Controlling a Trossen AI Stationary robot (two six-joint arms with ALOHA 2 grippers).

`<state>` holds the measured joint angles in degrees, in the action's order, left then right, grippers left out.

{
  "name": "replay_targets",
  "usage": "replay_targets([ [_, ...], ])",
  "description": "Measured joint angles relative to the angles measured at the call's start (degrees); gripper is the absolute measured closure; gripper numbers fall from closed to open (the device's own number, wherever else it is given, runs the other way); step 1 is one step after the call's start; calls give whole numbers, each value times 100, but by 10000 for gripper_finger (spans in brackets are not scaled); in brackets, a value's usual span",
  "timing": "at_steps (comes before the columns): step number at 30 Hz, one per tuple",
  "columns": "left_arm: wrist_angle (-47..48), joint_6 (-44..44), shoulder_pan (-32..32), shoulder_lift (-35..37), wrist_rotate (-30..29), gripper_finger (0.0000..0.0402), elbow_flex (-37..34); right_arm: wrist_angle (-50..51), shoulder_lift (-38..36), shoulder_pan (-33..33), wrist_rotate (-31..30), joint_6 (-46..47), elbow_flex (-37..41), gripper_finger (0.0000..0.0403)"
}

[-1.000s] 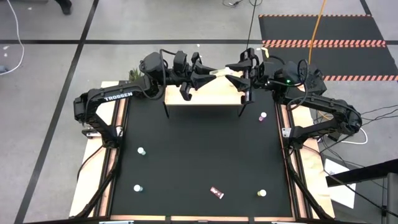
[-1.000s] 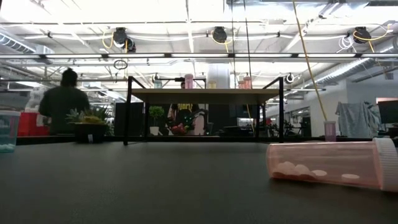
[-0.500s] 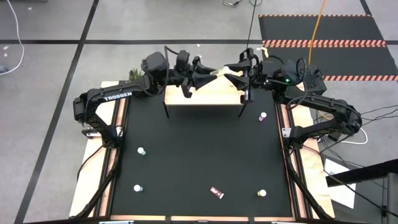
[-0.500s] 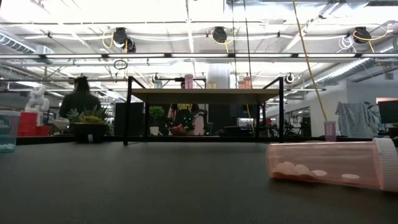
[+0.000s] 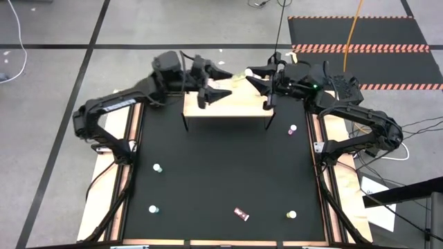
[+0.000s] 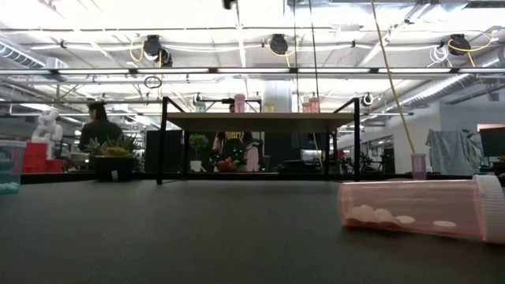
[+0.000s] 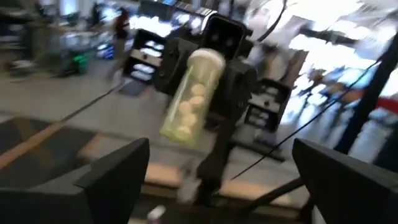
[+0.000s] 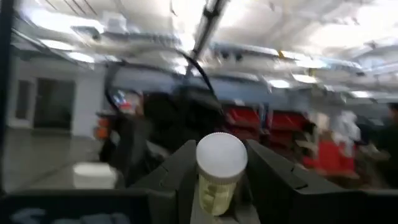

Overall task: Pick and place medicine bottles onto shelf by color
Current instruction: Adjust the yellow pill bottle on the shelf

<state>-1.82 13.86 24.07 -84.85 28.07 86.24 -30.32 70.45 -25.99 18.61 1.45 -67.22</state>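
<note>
Above the shelf [image 5: 225,104], the right claw [image 5: 255,75] grips a yellow-tinted medicine bottle [image 7: 188,96] of pale pills, white cap inward, while the left claw [image 5: 216,81] faces it with fingers spread wide and empty. More bottles stand on the shelf top. A pink bottle [image 6: 418,207] lies on its side on the black surface [image 5: 221,173] below, well apart from the shelf.
</note>
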Motion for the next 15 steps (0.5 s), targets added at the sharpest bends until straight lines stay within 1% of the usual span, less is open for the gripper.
replay_targets([
  [2, 704, -375, 123, 270, -223, 5, 2, 433, -10, -62, -231, -163, 0, 285],
  [3, 1141, -527, 186, 413, -448, 8, 2, 698, -10, -84, -384, -247, 0, 285],
  [7, 2266, -999, 295, 836, -1593, 24, 2, 1672, 206, -110, -976, -404, 0, 285],
  [9, 2524, -1148, 325, 962, -2022, 34, 2, 1860, 440, -110, -1051, -347, 0, 285],
  [11, 2618, -1250, 329, 1004, -2290, 43, 2, 1903, 679, -102, -1115, -337, 0, 285],
  [15, 2647, -1290, 323, 991, -2458, 56, 0, 2026, 1181, -101, -1404, -348, 0, 285],
])
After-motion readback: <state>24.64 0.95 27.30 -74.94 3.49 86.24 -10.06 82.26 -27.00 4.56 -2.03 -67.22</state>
